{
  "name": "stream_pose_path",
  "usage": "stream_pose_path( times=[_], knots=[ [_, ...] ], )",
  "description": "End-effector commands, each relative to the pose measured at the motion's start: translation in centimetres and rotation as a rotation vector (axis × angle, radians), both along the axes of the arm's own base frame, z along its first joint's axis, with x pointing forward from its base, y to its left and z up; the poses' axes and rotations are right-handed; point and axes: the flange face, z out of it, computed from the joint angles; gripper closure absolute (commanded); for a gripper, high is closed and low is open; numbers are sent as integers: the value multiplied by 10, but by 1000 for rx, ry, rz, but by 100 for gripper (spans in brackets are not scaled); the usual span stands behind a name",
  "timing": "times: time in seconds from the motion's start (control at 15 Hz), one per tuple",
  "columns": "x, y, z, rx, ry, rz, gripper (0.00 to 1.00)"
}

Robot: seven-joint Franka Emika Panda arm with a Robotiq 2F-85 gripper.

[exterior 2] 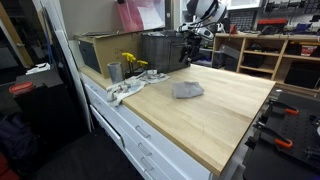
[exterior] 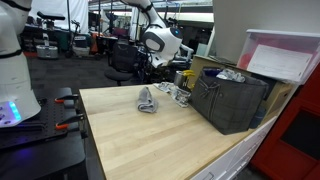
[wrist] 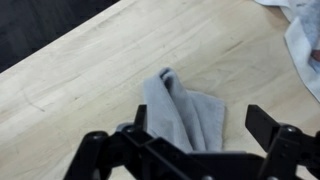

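Starting at the left of an exterior view, we see a dull metal cup (exterior 2: 114, 71) standing near the bench edge. Just behind it is a yellow object (exterior 2: 132, 62) that we cannot make out, and a pale, rumpled rag (exterior 2: 125, 92) spills over the front edge of the wooden worktop (exterior 2: 225, 125). Further along sits a dark fabric basket (exterior 2: 160, 48), boxy and straight-walled. Next comes the grey cloth (exterior 2: 187, 90), a soft crumpled heap lying by itself on the bare butcher-block surface, well apart from the rag. The gripper (exterior 2: 190, 55) hangs above and a little behind the cloth, near the basket, at the end of a smooth, rounded white arm (exterior 2: 205, 10). In the wrist view the wood is pale, with fine grain running in long strips. From the bottom, the black, angular fingers (wrist: 95, 150) stand spread wide and grip nothing. The grey cloth (wrist: 185, 110) lies on the wood in the gap between them, bunched into a rough wedge with a raised ridge at its far end. At the far right corner, a fold of thin white fabric (wrist: 305, 40) rests on the table, apart from the cloth.
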Motion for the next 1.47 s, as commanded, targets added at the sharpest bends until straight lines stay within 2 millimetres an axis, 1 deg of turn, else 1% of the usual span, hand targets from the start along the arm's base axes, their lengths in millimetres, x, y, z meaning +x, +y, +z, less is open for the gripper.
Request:
stream_pose_path(
  times=[0.0,0.13,0.33,0.4,0.53,0.73,1.07,1.27,1.4],
  knots=[
    [-34,42,-2,51,-24,197,0],
    [-47,59,-15,22,-25,322,0],
    [-64,74,-32,-36,-14,496,0],
    [-68,77,-35,-60,-2,553,0],
    [-70,81,-35,-123,24,660,0],
    [-61,88,-32,-240,47,813,0],
    [-46,103,-36,-424,81,1083,0],
    [-33,104,-36,-569,82,1214,0],
    [-21,105,-38,-676,50,1286,0]
  ],
)
